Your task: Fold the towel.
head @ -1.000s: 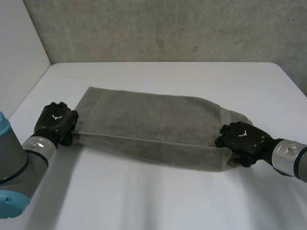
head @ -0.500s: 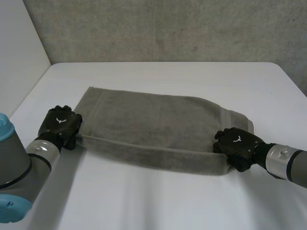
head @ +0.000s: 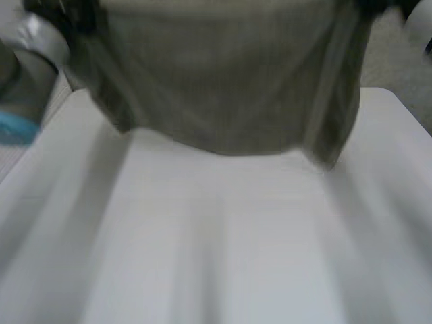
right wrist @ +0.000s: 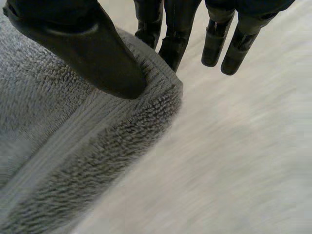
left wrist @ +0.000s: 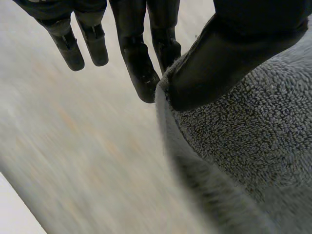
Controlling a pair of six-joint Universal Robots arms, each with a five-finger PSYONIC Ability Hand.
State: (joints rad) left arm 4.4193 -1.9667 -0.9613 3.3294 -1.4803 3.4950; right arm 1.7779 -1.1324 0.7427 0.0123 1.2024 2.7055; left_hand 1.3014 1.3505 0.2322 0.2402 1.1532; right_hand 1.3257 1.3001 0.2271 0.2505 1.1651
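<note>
Grey terry towel point(head: 223, 81) hangs spread over table point(head: 223, 250), left hand point(left wrist: 229, 53) and right hand point(right wrist: 83, 44) pinching its corners.

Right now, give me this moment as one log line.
towel: held up, hanging | left hand: pinching corner | right hand: pinching corner

Soft, even light; the towel point(head: 223, 81) casts faint, diffuse shadows on the white table point(head: 223, 256).

Grey towel point(head: 223, 81), white table point(head: 223, 236)
</note>
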